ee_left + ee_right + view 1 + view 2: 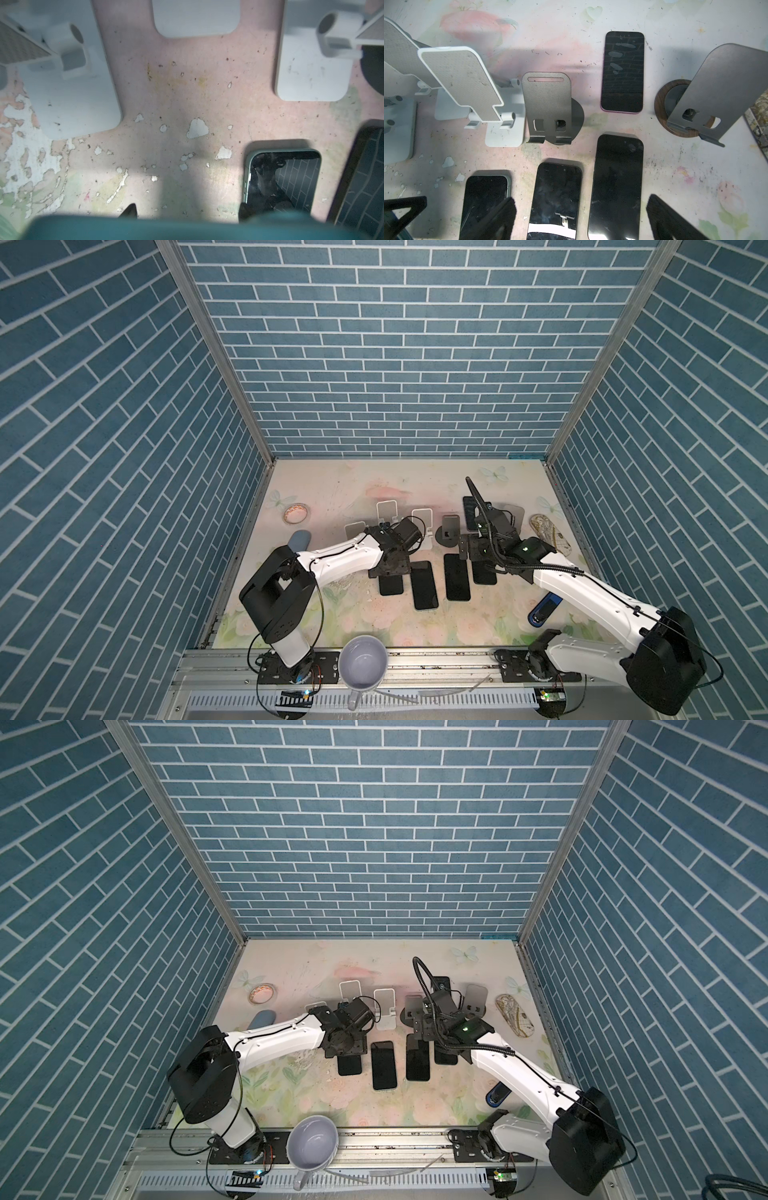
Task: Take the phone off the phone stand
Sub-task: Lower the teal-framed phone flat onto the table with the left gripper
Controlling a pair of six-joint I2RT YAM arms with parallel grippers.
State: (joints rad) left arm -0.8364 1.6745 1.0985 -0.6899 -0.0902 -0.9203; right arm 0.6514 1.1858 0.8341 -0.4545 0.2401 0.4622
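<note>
Shows the phone (pixel 391 587) clear of any stand, screen up, clamped at its far end by the left gripper (pixel 390 568), jaws partly closed on its teal sides. Cannot tell whether resting on the table (pixel 332 489) or hanging just above. Places it at 6 o'clock from a row of empty stands (pixel 422 517), with other phones (pixel 424 585) flat at its 3 o'clock. Finds the right gripper (pixel 581 198) farther toward 3 o'clock, spread wide, holding nothing. Looks like the set-down step. Calls next for lowering flat, opening the jaws, then lifting straight up without dragging.
</note>
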